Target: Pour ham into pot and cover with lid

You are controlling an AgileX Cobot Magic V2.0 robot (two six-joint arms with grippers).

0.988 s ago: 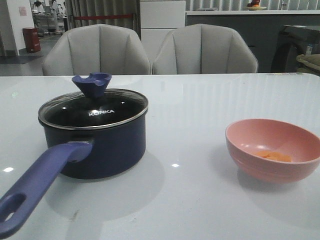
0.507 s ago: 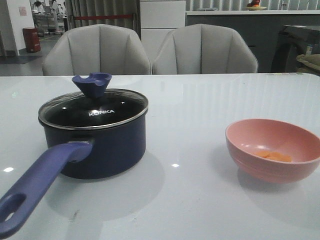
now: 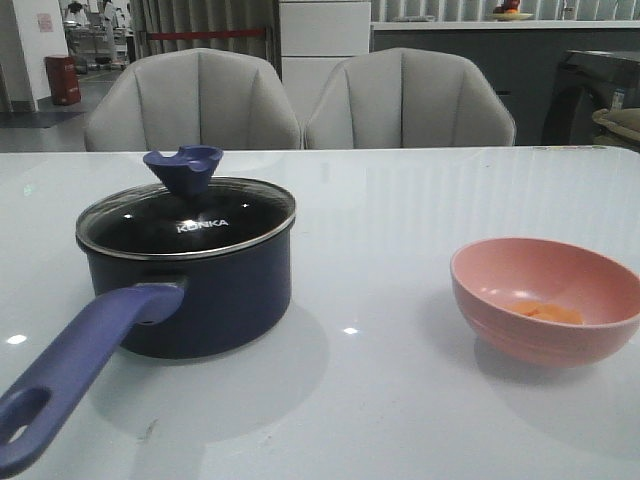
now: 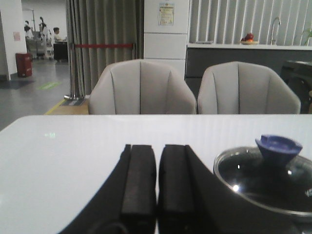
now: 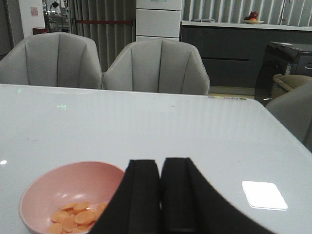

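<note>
Currently both claws – left [image 4: 157,192], right [image 5: 160,197] – sit clenched, empty; the fragile, slippery clear glass lid [image 3: 186,219] lifts by its blue-purple knob [image 3: 183,168].

White "KONKA" lettering stands on the glass of the lid [image 3: 190,220] over the pot [image 3: 200,290]. The posters on the far walls are too small to read.

Long periwinkle-blue handle [image 3: 70,375] of dark navy round saucepan [image 3: 215,300] cut off at front view's lower left edge. Saucepan interior dark beneath clear glass lid [image 3: 190,225]; contents cannot be told. Pink round bowl [image 3: 548,300] clipped at right edge. Both arms out of front view.
</note>
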